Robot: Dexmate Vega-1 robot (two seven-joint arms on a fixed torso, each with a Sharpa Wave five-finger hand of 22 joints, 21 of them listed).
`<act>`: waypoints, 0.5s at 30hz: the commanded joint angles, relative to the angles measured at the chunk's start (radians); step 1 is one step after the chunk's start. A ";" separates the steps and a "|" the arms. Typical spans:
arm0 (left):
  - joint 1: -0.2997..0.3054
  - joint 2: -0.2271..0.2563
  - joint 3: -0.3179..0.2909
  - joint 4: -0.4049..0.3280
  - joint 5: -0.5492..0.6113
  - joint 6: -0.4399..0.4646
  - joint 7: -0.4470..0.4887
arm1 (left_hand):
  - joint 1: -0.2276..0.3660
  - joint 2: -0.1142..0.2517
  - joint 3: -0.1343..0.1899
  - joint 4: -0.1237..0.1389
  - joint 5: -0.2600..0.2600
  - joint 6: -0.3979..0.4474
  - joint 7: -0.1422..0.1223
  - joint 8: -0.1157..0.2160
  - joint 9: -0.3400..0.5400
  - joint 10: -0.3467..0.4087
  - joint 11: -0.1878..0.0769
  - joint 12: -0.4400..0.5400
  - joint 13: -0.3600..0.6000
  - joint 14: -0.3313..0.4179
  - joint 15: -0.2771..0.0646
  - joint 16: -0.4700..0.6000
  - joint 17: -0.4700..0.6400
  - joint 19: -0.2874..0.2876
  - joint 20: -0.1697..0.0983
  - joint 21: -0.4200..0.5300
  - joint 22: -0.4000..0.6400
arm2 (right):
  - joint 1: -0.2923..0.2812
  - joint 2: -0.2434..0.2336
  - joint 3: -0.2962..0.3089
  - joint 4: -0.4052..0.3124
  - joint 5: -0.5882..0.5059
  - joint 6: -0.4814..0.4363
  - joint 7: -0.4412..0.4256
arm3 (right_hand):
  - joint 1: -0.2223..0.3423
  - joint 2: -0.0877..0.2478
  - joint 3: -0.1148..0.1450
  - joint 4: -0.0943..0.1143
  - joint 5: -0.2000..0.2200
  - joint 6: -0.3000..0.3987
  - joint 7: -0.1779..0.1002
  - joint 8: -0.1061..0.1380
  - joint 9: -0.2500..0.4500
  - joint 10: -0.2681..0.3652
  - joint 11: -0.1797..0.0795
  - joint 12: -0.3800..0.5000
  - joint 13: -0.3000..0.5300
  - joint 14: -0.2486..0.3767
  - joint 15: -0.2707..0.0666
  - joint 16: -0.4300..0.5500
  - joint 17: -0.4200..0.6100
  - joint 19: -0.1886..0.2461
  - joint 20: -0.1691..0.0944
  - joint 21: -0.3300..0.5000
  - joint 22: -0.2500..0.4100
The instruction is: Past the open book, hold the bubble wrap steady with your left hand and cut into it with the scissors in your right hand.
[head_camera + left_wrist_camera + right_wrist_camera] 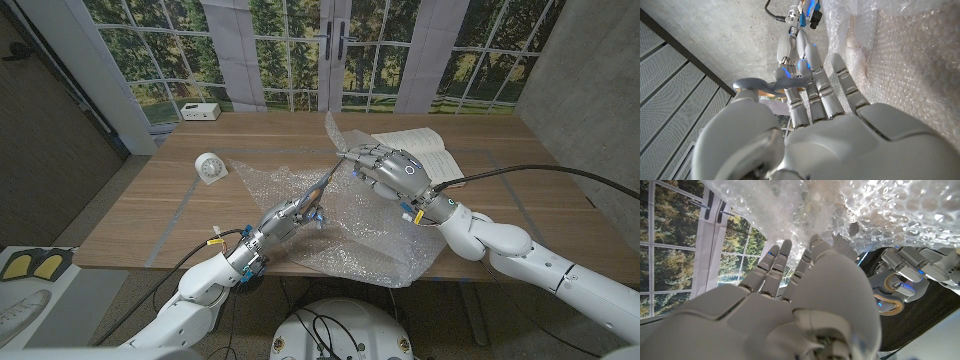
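Observation:
A clear sheet of bubble wrap [360, 225] covers the table's front middle, and one corner of it [336, 132] is lifted. My right hand [393, 172] holds that raised part, fingers against the wrap [850, 205]. My left hand [288, 218] grips the scissors [322, 185], whose blades point up toward the lifted corner. The grey handle loop of the scissors [757, 85] sits by my left hand's thumb, with the bubble wrap [910, 60] beside the fingers. In the right wrist view the left hand [912, 275] sits under the wrap. The open book [425, 148] lies behind my right hand.
A small white clock [211, 168] stands on the wooden table [150, 215] to the left of the wrap. A white box [201, 111] sits at the table's far left edge. Windows and a door are behind the table.

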 commanded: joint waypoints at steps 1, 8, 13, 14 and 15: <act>0.009 0.008 0.008 0.000 0.015 -0.007 0.007 | -0.005 -0.013 -0.008 0.000 0.008 -0.005 0.005 -0.001 0.005 0.120 -0.122 -0.002 0.002 0.004 -0.070 -0.004 0.002 0.006 0.005 -0.003 0.001 | -0.020 -0.014 0.014 -0.026 0.005 -0.019 -0.007 | 0.010 0.002 0.004 0.005 0.006 0.003 -0.002 -0.002 0.002 0.008 -0.002 0.006 0.004 0.007 -0.187 -0.001 0.003 0.004 -0.016 0.001 0.002; 0.022 0.019 0.007 -0.012 0.036 -0.011 0.031 | -0.045 -0.044 -0.044 0.007 0.012 -0.012 0.012 0.001 0.009 0.111 -0.115 -0.004 0.008 0.003 -0.061 -0.008 0.003 0.005 0.013 -0.011 0.000 | -0.030 -0.019 0.021 -0.042 0.005 -0.021 -0.011 | 0.010 0.001 0.004 0.005 0.006 0.002 -0.002 -0.002 0.002 0.008 -0.002 0.006 0.003 0.006 -0.187 -0.003 0.002 0.005 -0.015 0.001 0.002; 0.023 0.023 0.010 -0.013 0.032 -0.012 0.027 | -0.051 -0.041 -0.057 0.005 0.018 -0.013 0.015 -0.004 0.000 0.110 -0.112 -0.008 0.005 0.004 -0.056 -0.011 0.003 0.005 0.017 -0.015 -0.001 | -0.040 -0.020 0.027 -0.053 0.005 -0.026 -0.013 | 0.010 0.001 0.004 0.005 0.005 0.002 -0.002 -0.002 0.002 0.008 -0.002 0.006 0.001 0.008 -0.187 -0.002 0.003 0.005 -0.015 0.001 0.002; 0.023 0.023 0.010 -0.012 0.029 -0.014 0.023 | -0.051 -0.040 -0.058 0.005 0.019 -0.014 0.015 -0.004 0.000 0.110 -0.112 -0.008 0.006 0.005 -0.054 -0.011 0.003 0.005 0.017 -0.015 -0.001 | -0.042 -0.021 0.028 -0.054 0.004 -0.026 -0.013 | 0.010 0.001 0.004 0.005 0.005 0.002 -0.002 -0.002 0.002 0.008 -0.002 0.006 0.001 0.008 -0.187 -0.003 0.002 0.005 -0.015 0.001 0.002; 0.023 0.024 0.010 -0.013 0.031 -0.016 0.024 | -0.051 -0.039 -0.059 0.005 0.020 -0.011 0.016 -0.005 -0.003 0.110 -0.111 -0.008 0.006 0.005 -0.055 -0.011 0.003 0.005 0.017 -0.016 -0.001 | -0.043 -0.021 0.028 -0.056 0.004 -0.028 -0.013 | 0.010 0.001 0.004 0.005 0.005 0.002 -0.002 -0.002 0.002 0.010 -0.002 0.007 0.002 0.008 -0.187 -0.003 0.002 0.006 -0.013 0.001 0.002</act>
